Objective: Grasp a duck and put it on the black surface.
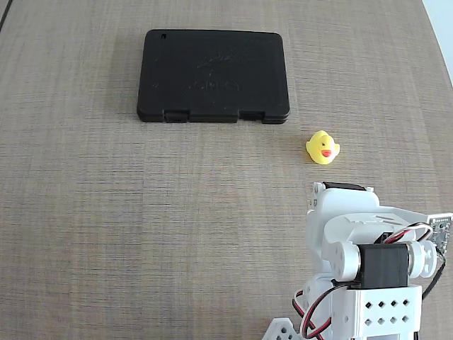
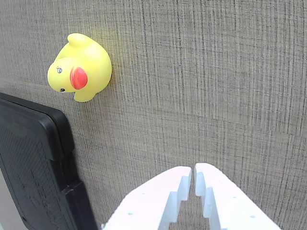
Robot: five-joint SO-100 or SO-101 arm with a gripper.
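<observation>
A tiny yellow duck with an orange-red beak sits on the table, to the right of and a little nearer than the black case. The case lies flat at the far middle, with its latch notches on the near edge. In the wrist view the duck is at the upper left and a corner of the case at the lower left. My gripper enters from the bottom edge. Its white fingers are shut and empty, well away from the duck.
The arm is folded at the bottom right of the fixed view, just below the duck. The woven brown table top spreads left and in front. The table's right edge shows at the top right.
</observation>
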